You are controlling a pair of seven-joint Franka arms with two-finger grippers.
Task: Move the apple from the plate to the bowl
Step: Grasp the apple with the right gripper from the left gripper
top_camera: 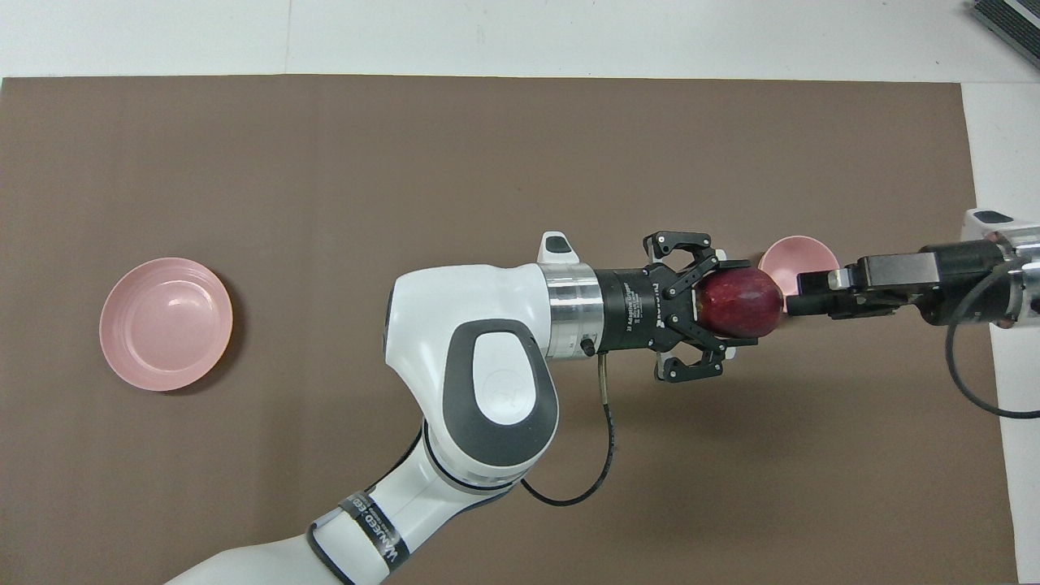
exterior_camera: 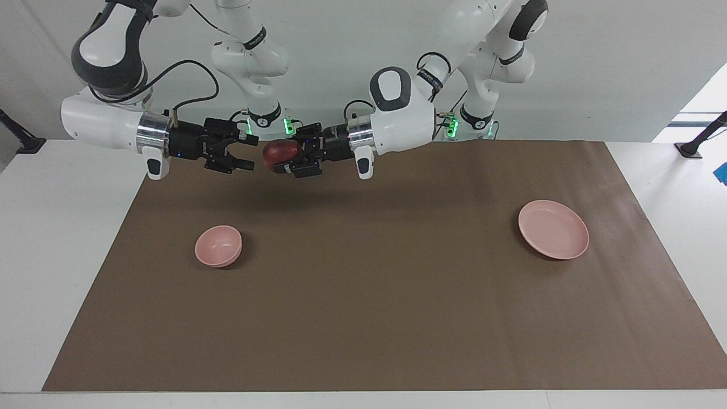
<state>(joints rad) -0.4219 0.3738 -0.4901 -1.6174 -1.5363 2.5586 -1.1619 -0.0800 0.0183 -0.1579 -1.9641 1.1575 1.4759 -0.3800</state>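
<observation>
Bowl [exterior_camera: 218, 245] toward right arm's end of table; plate [exterior_camera: 553, 229] well apart, toward left arm's end.

The apple [top_camera: 738, 302] is dark red with fine paler speckles, and the plate [exterior_camera: 554, 229] and bowl [exterior_camera: 218, 246] are both plain pale pink. A plain brown mat [exterior_camera: 369, 295] covers the white desk [exterior_camera: 51, 255]. Both arms are white with dark grey patches, their claws black.
</observation>
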